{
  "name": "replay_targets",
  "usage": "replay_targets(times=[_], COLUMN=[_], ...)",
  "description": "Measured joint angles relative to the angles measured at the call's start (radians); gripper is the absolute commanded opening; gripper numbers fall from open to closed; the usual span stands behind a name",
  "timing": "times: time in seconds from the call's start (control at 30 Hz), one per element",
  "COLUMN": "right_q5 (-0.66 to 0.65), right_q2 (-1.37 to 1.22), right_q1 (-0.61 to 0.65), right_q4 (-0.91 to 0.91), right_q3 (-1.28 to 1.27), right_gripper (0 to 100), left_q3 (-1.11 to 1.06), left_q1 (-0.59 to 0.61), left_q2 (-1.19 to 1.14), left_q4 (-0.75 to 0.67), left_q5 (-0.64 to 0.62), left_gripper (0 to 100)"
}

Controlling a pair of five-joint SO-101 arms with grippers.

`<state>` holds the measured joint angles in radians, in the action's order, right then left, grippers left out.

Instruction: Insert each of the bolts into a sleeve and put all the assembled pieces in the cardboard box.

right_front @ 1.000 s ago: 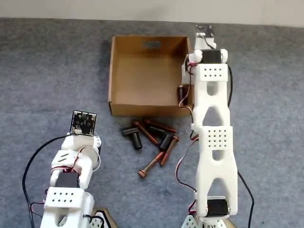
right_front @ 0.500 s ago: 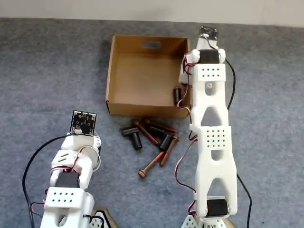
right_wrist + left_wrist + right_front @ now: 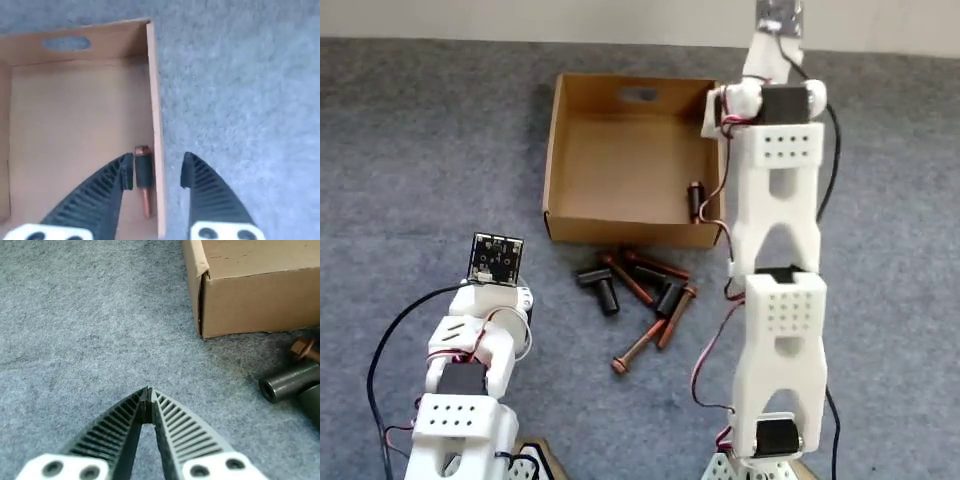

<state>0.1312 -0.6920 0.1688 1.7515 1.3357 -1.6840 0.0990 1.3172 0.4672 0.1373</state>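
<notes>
So here's what we've got: a shallow open cardboard box (image 3: 552,150), plain brown corrugated walls with an oval hand slot, sits upper middle of the high view on a counter (image 3: 430,140) covered in fuzzy grey carpet-like stuff. One assembled piece (image 3: 696,200), a stubby black cylinder with a coppery bolt through it, lies flat in the box's lower right corner, just beside the right wall. Just below the box is a jumble of loose bolts (image 3: 638,348), long coppery shafts with flanged heads, mixed with matte black tube sleeves (image 3: 608,295), several touching or crossing. The white perforated right arm (image 3: 776,230) runs up the right side of the frame and overlaps the box's right wall. Its right tool (image 3: 156,169) has ribbed black fingers spread wide and empty, straddling that wall above the piece. The left arm (image 3: 470,350) sits lower left, and the left tool (image 3: 146,399) is pinched closed on nothing over bare carpet near a box corner. Compared to a second ago, we see the piece is still lying in the box. The arm has pulled toward the top of the frame, and the box scooted slightly left.
</notes>
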Motion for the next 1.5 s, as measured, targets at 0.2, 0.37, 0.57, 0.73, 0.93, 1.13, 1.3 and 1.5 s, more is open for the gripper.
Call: replay_targets(times=[0.2, 0.37, 0.57, 0.73, 0.93, 1.13, 1.3, 1.5], right_q5=[-0.02, -0.069, -0.077, -0.078, -0.078, -0.078, -0.078, -0.078], right_q2=[0.414, 0.809, 1.169, 1.218, 1.151, 0.927, 0.703, 0.523], right_q1=[0.048, 0.14, 0.264, 0.407, 0.526, 0.594, 0.598, 0.6], right_q4=[0.002, -0.081, -0.396, -0.652, -0.798, -0.821, -0.825, -0.827], right_q3=[-0.54, -1.114, -1.761, -2.093, -2.124, -1.978, -1.824, -1.725], right_gripper=[14.2, 14.2, 14.2, 14.2, 14.2, 14.2, 14.2, 13.8], left_q3=[0.0, 0.0, 0.0, 0.0, 0.0, 0.0, 0.0, 0.0], left_q1=[0.0, 0.0, 0.002, 0.084, 0.181, 0.212, 0.212, 0.212], left_q2=[0.0, 0.0, 0.0, 0.0, 0.0, 0.0, 0.0, 0.0], left_q4=[0.0, 0.0, -0.002, -0.006, -0.006, -0.006, -0.006, -0.006], left_q5=[0.0, 0.0, 0.0, 0.0, 0.0, 0.0, 0.0, 0.0], left_gripper=[1, 1, 1, 1, 1, 1, 1, 1])
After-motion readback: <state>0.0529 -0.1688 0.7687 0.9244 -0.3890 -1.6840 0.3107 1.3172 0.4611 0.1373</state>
